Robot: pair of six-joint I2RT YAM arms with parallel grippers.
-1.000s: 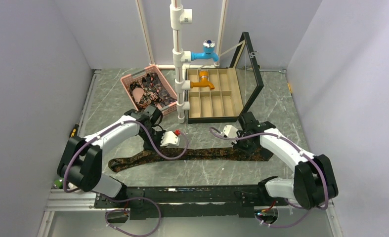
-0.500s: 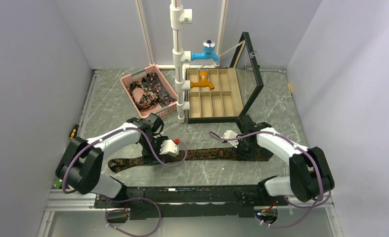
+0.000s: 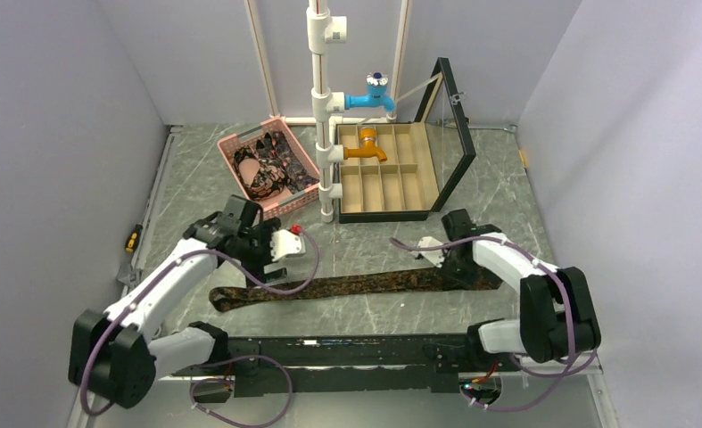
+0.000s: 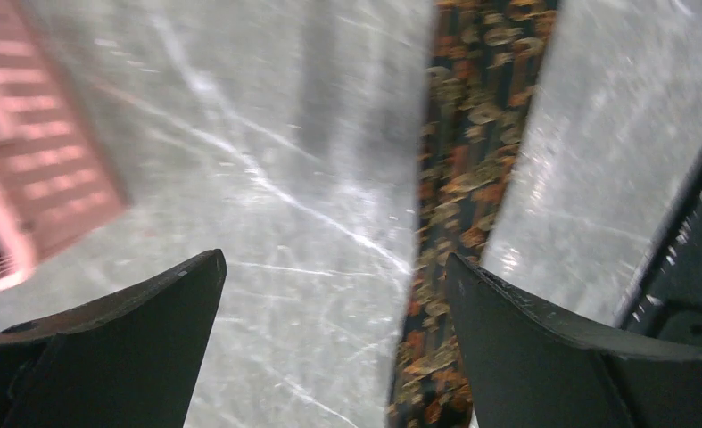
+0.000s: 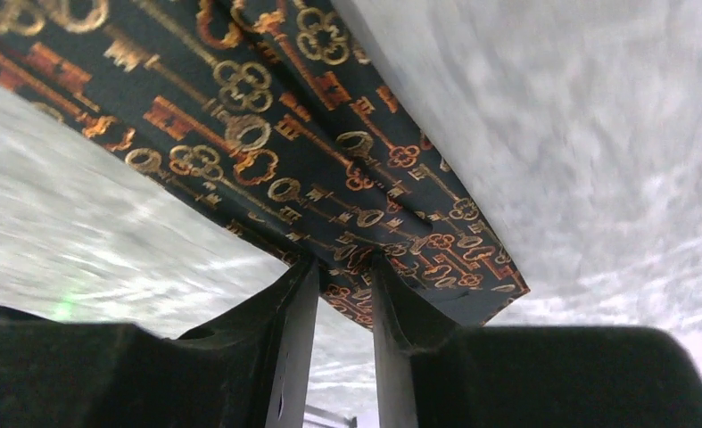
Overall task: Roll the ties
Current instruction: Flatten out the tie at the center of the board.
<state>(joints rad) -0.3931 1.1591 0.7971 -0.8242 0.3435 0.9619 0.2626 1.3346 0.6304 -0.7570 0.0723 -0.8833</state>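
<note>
Dark tie [image 5: 240, 116] with orange-gold key pattern

A grey marbled tabletop [image 3: 507, 192] with pale veins fills the floor of a booth closed in by plain lilac-grey walls [image 3: 53, 134] on the left, right and back. White frame strips run up the back wall. A white plastic pipe stand [image 3: 322, 107] rises from the middle of the table, carrying a blue tap [image 3: 371, 94] and, lower down, an orange tap [image 3: 366, 148]. Just right of the pipe lies an open black box [image 3: 392, 174] with tan compartments, its glass lid [image 3: 450, 111] propped upright. A pink mesh basket [image 3: 231, 147] stands left of the pipe. A metal rail [image 3: 347, 352] runs along the near edge. The light is even and soft.
</note>
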